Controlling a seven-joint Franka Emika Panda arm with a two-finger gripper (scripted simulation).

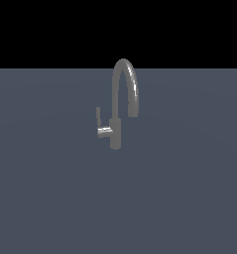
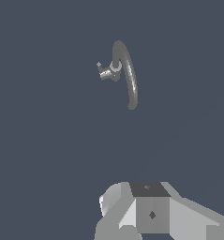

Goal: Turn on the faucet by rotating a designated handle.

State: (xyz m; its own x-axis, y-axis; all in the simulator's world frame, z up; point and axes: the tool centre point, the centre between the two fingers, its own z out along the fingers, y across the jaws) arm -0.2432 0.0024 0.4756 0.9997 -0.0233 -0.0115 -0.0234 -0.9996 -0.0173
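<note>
Faucet (image 1: pixel 121 104): stands upright on the grey counter (image 1: pixel 189 198), spout arching toward the exterior view's right.
Handle (image 1: pixel 98 119): lever upright on its stub, exterior view's left of the body.
Gripper (image 2: pixel 151 213): well apart from the handle; only its base shows, so whether the jaws are spread — cannot tell.

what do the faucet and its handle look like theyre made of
The faucet looks like grey brushed metal, going by the soft bright streak along its arched spout. The handle looks like the same grey metal, with a shinier glint on its short stub. As a simulator render, the material is only apparent.
</note>
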